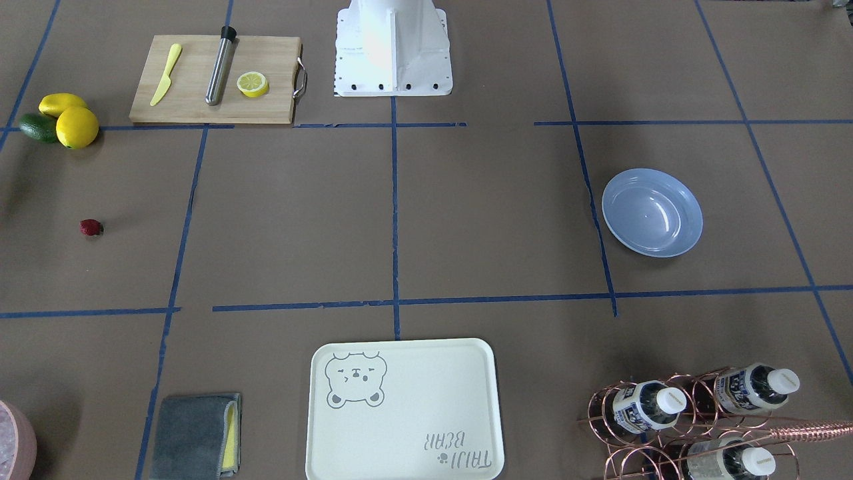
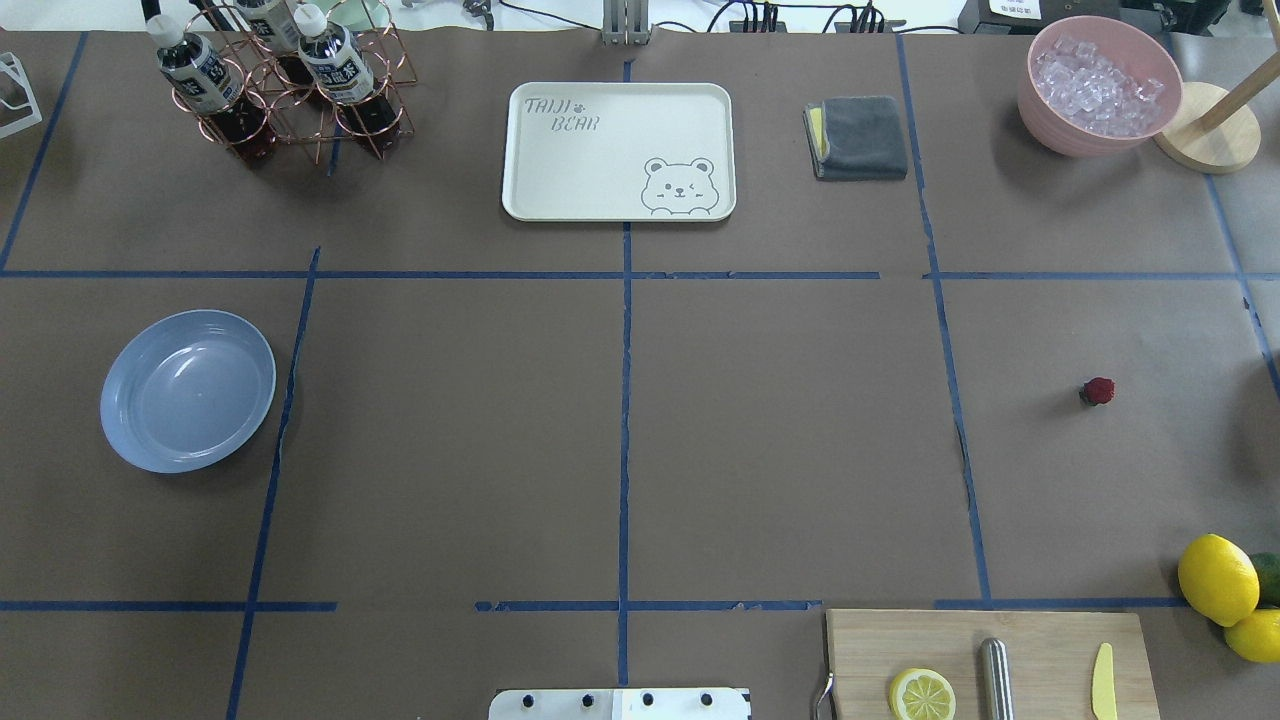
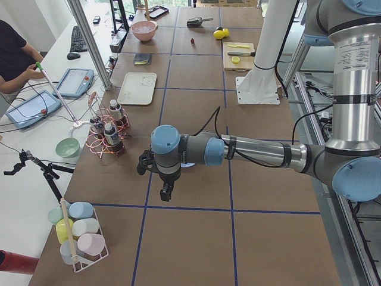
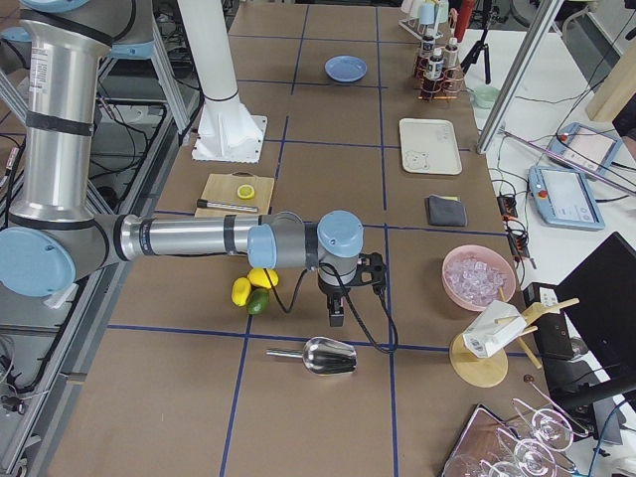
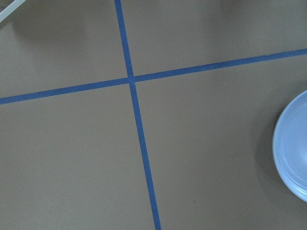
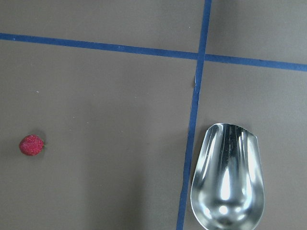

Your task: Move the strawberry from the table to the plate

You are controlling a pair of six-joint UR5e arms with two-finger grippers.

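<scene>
The strawberry [image 2: 1097, 391] [image 1: 91, 227] [image 6: 31, 144], small and dark red, lies alone on the brown-paper table [image 2: 780, 450] on the robot's right side. The light-blue plate [image 2: 187, 390] [image 1: 652, 212] [image 5: 293, 153] sits empty on the robot's left side. My left gripper [image 3: 166, 192] shows only in the exterior left view, hanging above the table near the plate. My right gripper [image 4: 336, 316] shows only in the exterior right view, above the table between the lemons and a metal scoop. I cannot tell whether either gripper is open or shut. Neither wrist view shows fingers.
A metal scoop [image 6: 228, 177] lies right of the strawberry in the right wrist view. Two lemons and an avocado [image 2: 1265, 561] sit beside a wooden board [image 2: 990, 660] with a lemon half. At the far edge are a cream tray [image 2: 618, 150], bottle rack [image 2: 285, 85], grey cloth [image 2: 858, 137] and ice bowl [image 2: 1100, 85].
</scene>
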